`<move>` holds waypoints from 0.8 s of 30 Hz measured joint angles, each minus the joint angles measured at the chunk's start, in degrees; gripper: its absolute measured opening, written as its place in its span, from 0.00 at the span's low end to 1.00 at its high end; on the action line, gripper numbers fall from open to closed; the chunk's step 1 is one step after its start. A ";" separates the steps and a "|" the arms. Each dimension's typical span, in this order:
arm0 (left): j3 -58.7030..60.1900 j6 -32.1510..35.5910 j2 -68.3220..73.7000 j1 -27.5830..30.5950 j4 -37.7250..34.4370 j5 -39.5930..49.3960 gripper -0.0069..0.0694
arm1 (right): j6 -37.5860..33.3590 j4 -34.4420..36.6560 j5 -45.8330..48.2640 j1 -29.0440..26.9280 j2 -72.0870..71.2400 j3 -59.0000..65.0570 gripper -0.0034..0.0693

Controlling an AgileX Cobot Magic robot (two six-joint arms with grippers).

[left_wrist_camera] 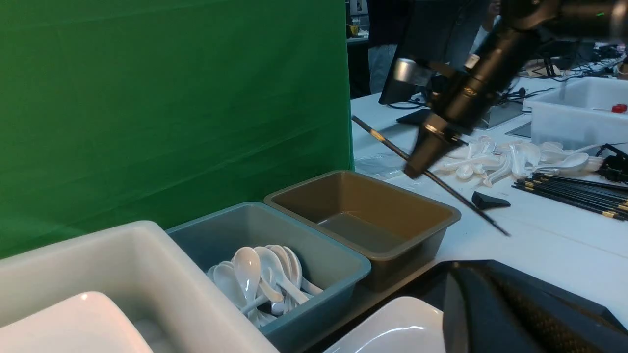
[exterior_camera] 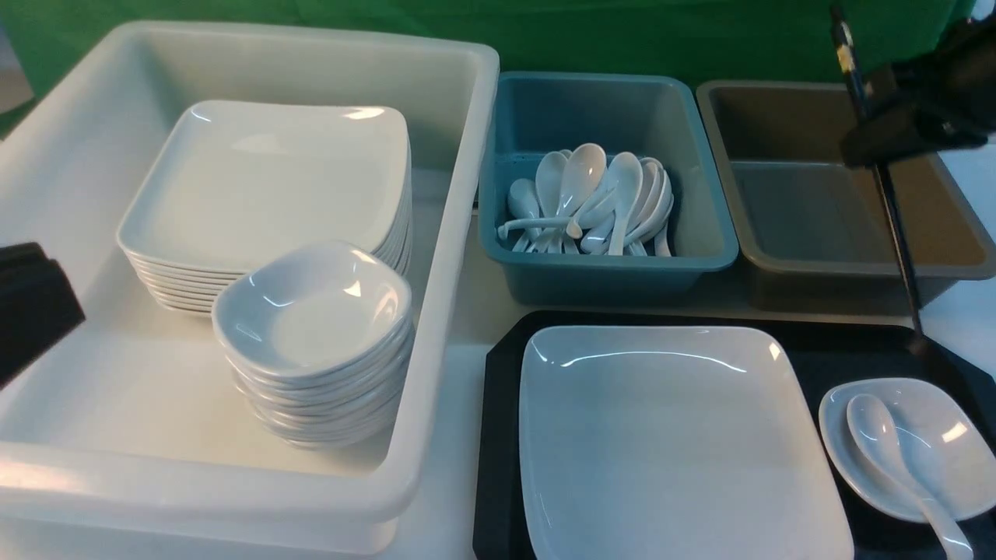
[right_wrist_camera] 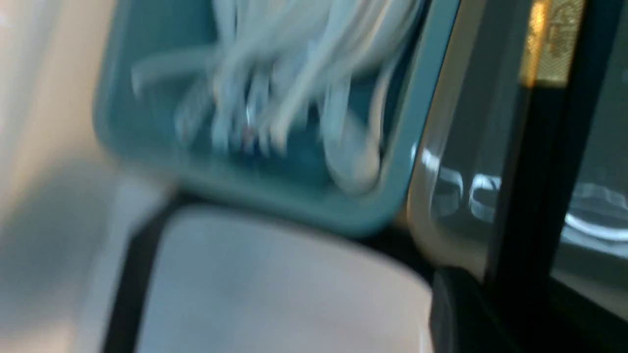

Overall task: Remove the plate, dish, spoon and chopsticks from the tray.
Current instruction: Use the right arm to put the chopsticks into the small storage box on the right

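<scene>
The black tray point(exterior_camera: 498, 435) lies at the front right. On it rest the large white plate point(exterior_camera: 677, 443) and, to its right, the small dish point(exterior_camera: 953, 459) with the spoon point(exterior_camera: 875, 432) lying in it. My right gripper point(exterior_camera: 860, 148) is shut on the black chopsticks point(exterior_camera: 895, 225), which hang steeply over the brown bin point(exterior_camera: 817, 210), lower tips near the tray's far right corner. They also show in the left wrist view point(left_wrist_camera: 456, 196) and, blurred, in the right wrist view point(right_wrist_camera: 530, 171). My left gripper point(exterior_camera: 35, 303) is shut and empty at the far left, by the white tub point(exterior_camera: 459, 233).
The white tub holds a stack of plates point(exterior_camera: 264, 187) and a stack of dishes point(exterior_camera: 311, 311). A teal bin point(exterior_camera: 607, 264) holds several spoons. The brown bin is empty. Beyond it, loose spoons point(left_wrist_camera: 515, 157) and chopsticks point(left_wrist_camera: 574, 191) lie on the table.
</scene>
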 joint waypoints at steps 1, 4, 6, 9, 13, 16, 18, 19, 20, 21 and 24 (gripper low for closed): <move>0.00 0.00 0.07 0.00 0.00 -0.06 0.11 | 0.32 1.17 -0.20 -0.71 1.86 -2.05 0.24; 0.00 0.00 0.14 0.00 -0.06 -0.11 0.11 | 1.78 3.69 -1.78 -2.82 8.74 -9.58 0.24; 0.00 0.00 0.19 0.00 -0.16 -0.11 0.11 | 2.76 3.96 -4.77 -3.96 14.54 -15.50 0.24; 0.00 0.00 0.47 0.00 -0.16 -0.11 0.11 | 2.90 3.91 -9.90 -4.21 19.74 -19.48 0.24; 0.00 0.00 0.61 0.00 -0.16 -0.11 0.11 | 2.83 4.05 -14.13 -4.16 23.70 -20.24 0.32; 0.00 0.00 0.61 0.00 -0.11 -0.11 0.11 | 2.87 2.95 -13.70 -4.16 25.02 -20.16 0.49; 0.00 0.00 0.61 0.00 0.41 -0.11 0.11 | 5.00 -0.35 -11.33 -4.16 25.11 -20.16 0.62; 0.00 0.00 0.61 0.00 0.54 -0.11 0.11 | 5.73 -1.66 -10.52 -4.16 24.85 -20.16 0.64; 0.00 0.00 0.61 0.00 0.67 -0.11 0.11 | 6.17 -3.38 -8.96 -4.16 24.41 -20.16 0.64; 0.00 0.00 0.61 0.00 0.67 -0.11 0.11 | 6.45 -4.75 -7.08 -4.16 23.90 -20.16 0.64; 0.00 0.00 0.61 0.00 0.86 -0.11 0.11 | 6.45 -8.80 -0.70 -4.03 20.53 -20.16 0.58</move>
